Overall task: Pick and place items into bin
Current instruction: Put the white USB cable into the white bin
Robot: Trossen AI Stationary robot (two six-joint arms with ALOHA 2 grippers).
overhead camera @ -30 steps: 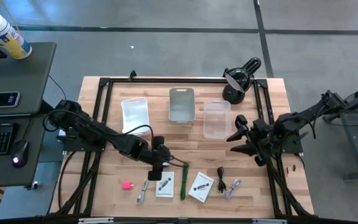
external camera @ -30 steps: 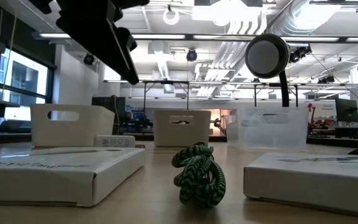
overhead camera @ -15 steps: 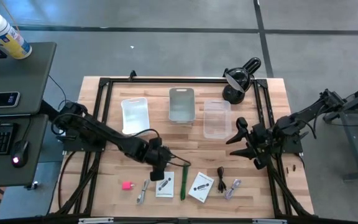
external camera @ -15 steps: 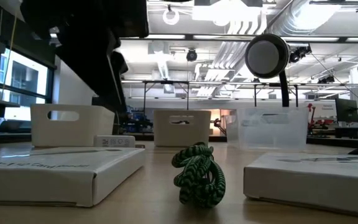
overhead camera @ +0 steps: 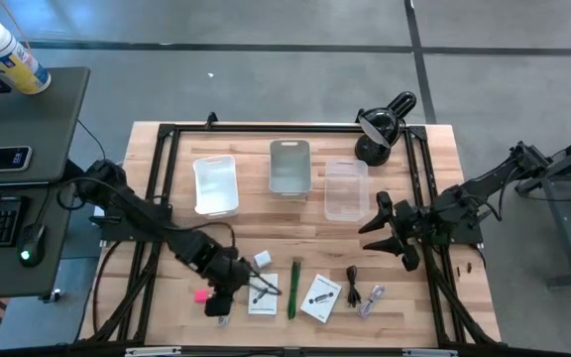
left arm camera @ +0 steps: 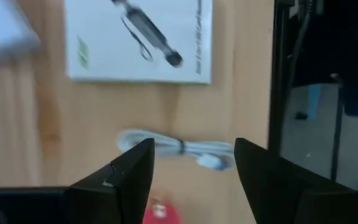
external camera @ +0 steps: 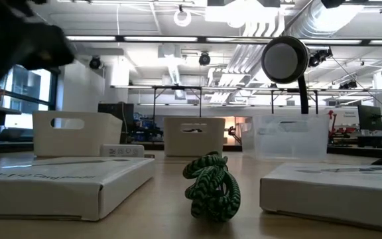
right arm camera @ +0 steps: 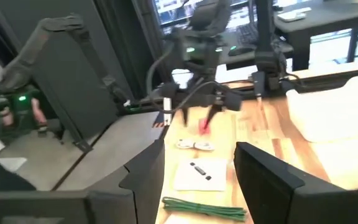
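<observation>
Items lie along the table's (overhead camera: 444, 139) near edge: pink block (overhead camera: 203, 296), white cards (overhead camera: 320, 297), green cord bundle. Left gripper (overhead camera: 218, 300) (jaws spread, empty) reaches low beside the pink block, arm stretched diagonally. Right gripper (overhead camera: 383, 231), jaws apart and holding nothing, hovers near the clear bin (overhead camera: 346, 189).

Three bins (overhead camera: 289, 167) behind in a row, lamp (overhead camera: 377, 134) at their right, cards (overhead camera: 320, 297), green cord bundle and cable (overhead camera: 353, 289) in front.

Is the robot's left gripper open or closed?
Open. In the left wrist view, the left gripper has its two dark fingers apart, the white cable showing between them.
</observation>
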